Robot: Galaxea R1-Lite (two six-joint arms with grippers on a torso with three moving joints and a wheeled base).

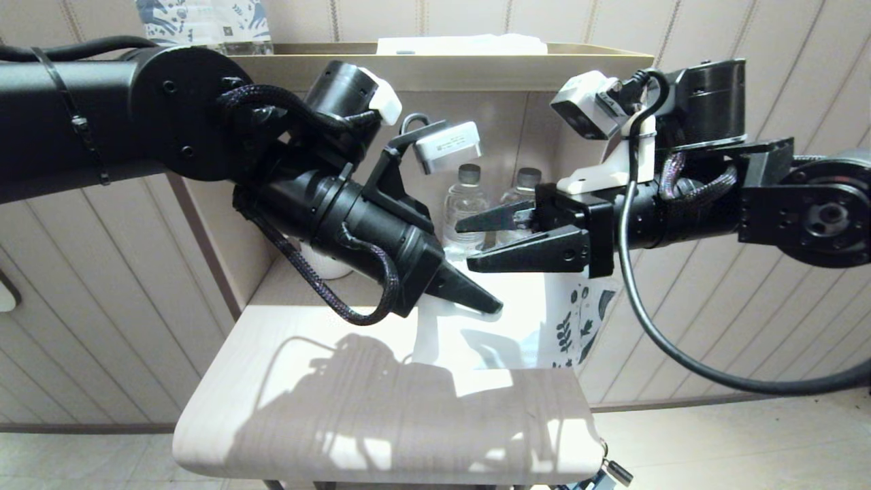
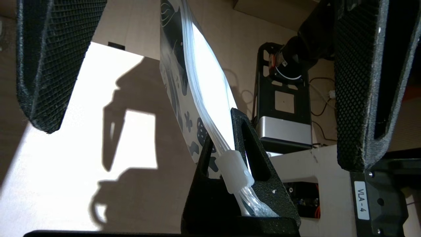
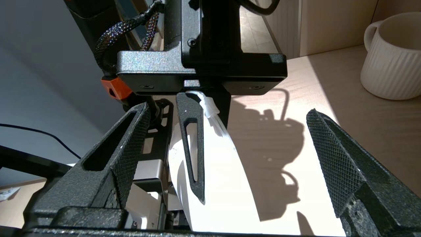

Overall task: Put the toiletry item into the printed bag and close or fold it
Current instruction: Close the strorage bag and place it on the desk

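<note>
The left tool (image 2: 223,126) pinches the printed bag (image 2: 197,82) beside its slider (image 2: 236,171).

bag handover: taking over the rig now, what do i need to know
Left gripper: shut on the bag at its zip slider; the bag hangs towards the table.
Right gripper: open, facing the left one, fingers either side of the bag, not gripping.
Toothbrush: not in view; cannot tell if it is inside.
Left: confirm that, then close the zip.
</note>
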